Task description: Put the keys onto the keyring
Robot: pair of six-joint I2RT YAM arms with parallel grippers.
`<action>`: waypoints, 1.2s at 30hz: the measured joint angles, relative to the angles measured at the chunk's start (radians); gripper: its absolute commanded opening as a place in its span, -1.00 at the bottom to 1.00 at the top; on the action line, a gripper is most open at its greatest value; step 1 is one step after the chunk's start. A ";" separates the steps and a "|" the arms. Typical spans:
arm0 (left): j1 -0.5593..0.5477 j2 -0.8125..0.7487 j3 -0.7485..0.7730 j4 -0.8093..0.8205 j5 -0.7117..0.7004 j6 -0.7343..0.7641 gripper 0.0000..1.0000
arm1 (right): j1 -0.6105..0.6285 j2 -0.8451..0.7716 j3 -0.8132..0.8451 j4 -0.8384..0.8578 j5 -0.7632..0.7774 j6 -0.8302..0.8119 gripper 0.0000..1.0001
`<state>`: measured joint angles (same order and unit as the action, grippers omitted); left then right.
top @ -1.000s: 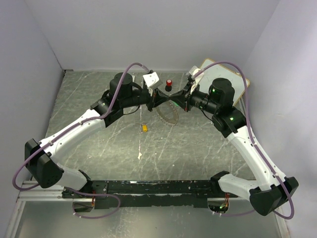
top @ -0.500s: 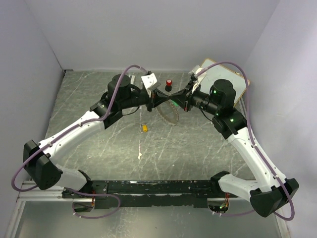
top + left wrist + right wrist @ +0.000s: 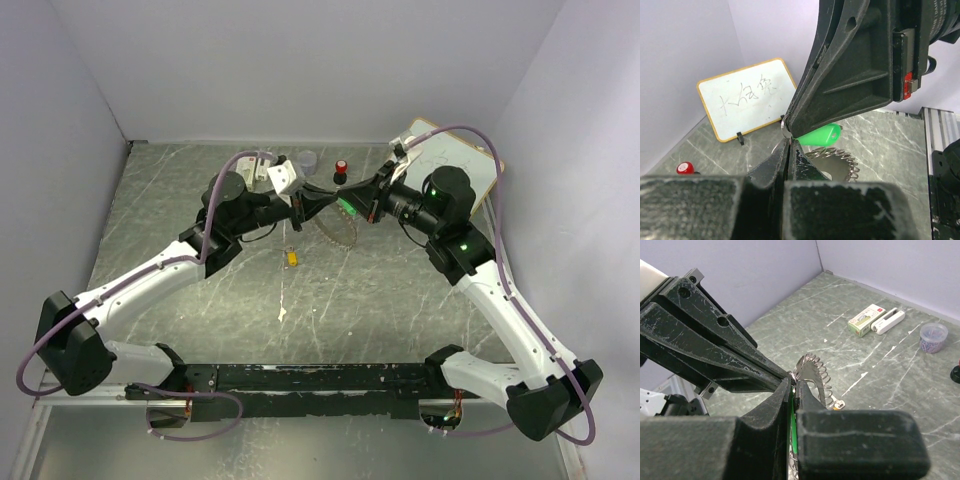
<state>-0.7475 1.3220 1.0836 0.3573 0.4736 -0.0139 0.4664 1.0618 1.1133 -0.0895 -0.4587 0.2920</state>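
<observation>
**Handwriting on the whiteboard only**

At your two o'clock, the whiteboard [image 3: 747,102] carries three dark handwritten characters, too loose to read surely. At eleven o'clock, the small box [image 3: 866,319] bears a red mark; its print is too small.

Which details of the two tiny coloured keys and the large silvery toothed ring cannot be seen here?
- Left wrist view: the shut left gripper hides what it pinches.
- Right wrist view: the tiny bright green key is only a sliver between the fingers of the right gripper.
- Top view: the tiny yellow-orange key is too small for detail; whether anything is threaded on the large silvery toothed ring is unclear.
</observation>
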 measured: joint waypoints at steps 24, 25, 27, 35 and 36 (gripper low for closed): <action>0.051 -0.038 -0.126 0.260 -0.012 -0.172 -0.87 | 0.013 0.000 0.000 0.010 0.048 0.048 -1.00; 0.051 -0.038 -0.129 0.264 -0.012 -0.176 -0.87 | 0.013 0.000 0.000 0.010 0.048 0.048 -1.00; 0.052 -0.038 -0.132 0.268 -0.012 -0.182 -0.86 | 0.013 0.000 0.000 0.009 0.048 0.047 -1.00; 0.087 -0.057 -0.142 0.273 -0.043 -0.203 0.27 | -0.009 -0.001 0.024 -0.014 0.116 0.008 -1.00; 0.094 -0.070 -0.154 0.275 -0.056 -0.204 0.28 | -0.014 -0.001 0.031 -0.020 0.131 0.003 -1.00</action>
<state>-0.6533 1.2518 0.9295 0.6323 0.4171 -0.2184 0.4519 1.0611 1.1439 -0.1097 -0.3279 0.2947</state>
